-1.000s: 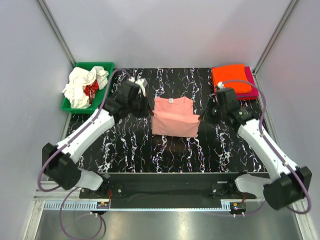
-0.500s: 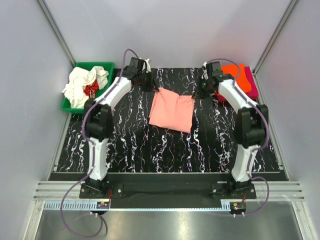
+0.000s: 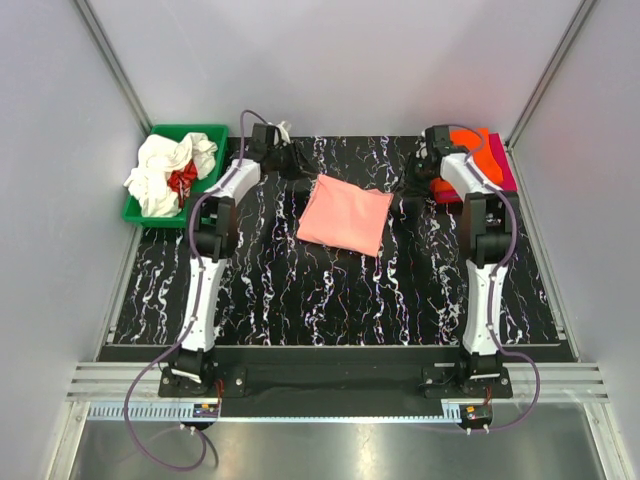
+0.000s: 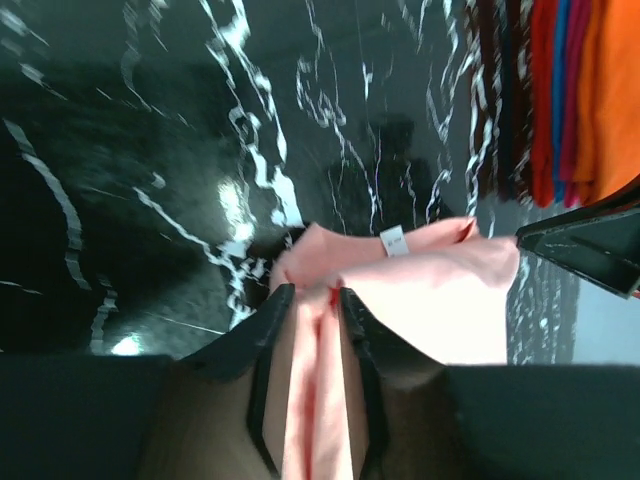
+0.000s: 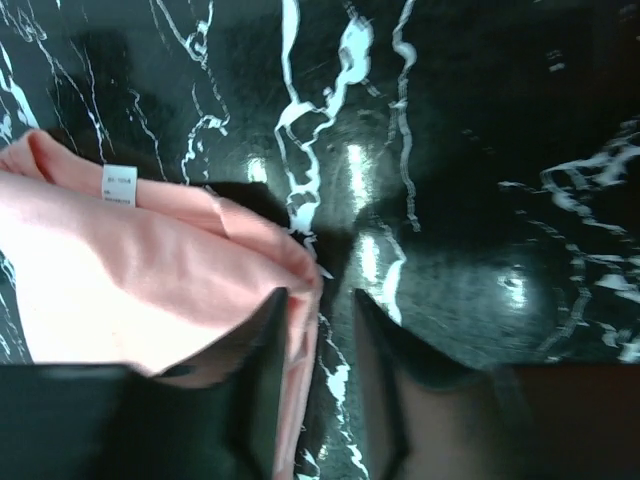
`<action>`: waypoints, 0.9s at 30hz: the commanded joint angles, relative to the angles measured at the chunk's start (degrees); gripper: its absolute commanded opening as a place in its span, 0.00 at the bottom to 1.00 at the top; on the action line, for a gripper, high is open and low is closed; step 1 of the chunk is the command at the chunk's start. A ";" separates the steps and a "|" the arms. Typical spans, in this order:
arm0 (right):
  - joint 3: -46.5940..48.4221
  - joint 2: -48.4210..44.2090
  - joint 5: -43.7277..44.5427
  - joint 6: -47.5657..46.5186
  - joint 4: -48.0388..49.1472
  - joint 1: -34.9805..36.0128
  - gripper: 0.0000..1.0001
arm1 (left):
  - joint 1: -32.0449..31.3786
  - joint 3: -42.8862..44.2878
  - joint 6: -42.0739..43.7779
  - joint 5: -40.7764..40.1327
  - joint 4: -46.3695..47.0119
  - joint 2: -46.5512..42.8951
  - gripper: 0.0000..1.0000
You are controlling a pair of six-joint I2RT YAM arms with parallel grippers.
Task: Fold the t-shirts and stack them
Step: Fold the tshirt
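Note:
The salmon-pink t-shirt (image 3: pixel 345 215) lies folded into a flat, slightly skewed rectangle at the back middle of the table. My left gripper (image 3: pixel 300 168) is at its far left corner. In the left wrist view that gripper (image 4: pixel 312 292) is open, and a fold of the shirt (image 4: pixel 430 300) still lies in the gap. My right gripper (image 3: pixel 408 186) is at the far right corner. In the right wrist view it (image 5: pixel 318 295) is open; the shirt's edge (image 5: pixel 130 260) rests against one finger and bare table shows between the jaws.
A folded orange t-shirt (image 3: pixel 468 155) lies on a magenta one (image 3: pixel 506 182) at the back right corner. The green bin (image 3: pixel 190 130) at the back left holds crumpled white cloth (image 3: pixel 160 175) and a red piece (image 3: pixel 182 178). Grey walls close in the table.
Both arms reached to the back and laid the shirt's held edge down, folding it over. Both grippers then opened; the cloth now lies flat.

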 commanded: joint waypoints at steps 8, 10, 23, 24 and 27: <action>-12.11 -16.40 -10.70 -0.52 4.80 0.65 0.52 | 2.67 -20.08 6.54 2.25 4.25 -20.71 0.36; -17.80 -18.79 -11.50 -0.96 6.47 1.53 0.52 | 2.06 -27.09 7.24 3.05 4.25 -23.63 0.36; -39.10 -28.38 -15.37 -0.87 13.94 4.87 0.52 | -4.45 -46.03 15.15 -6.70 3.20 -32.17 0.41; -40.33 -28.20 -15.46 -0.87 15.43 5.14 0.52 | -4.54 -46.12 15.50 -7.32 3.28 -31.73 0.42; -42.53 -27.06 -17.83 0.26 19.90 5.75 0.52 | -4.54 -45.85 16.47 -9.26 1.97 -29.97 0.37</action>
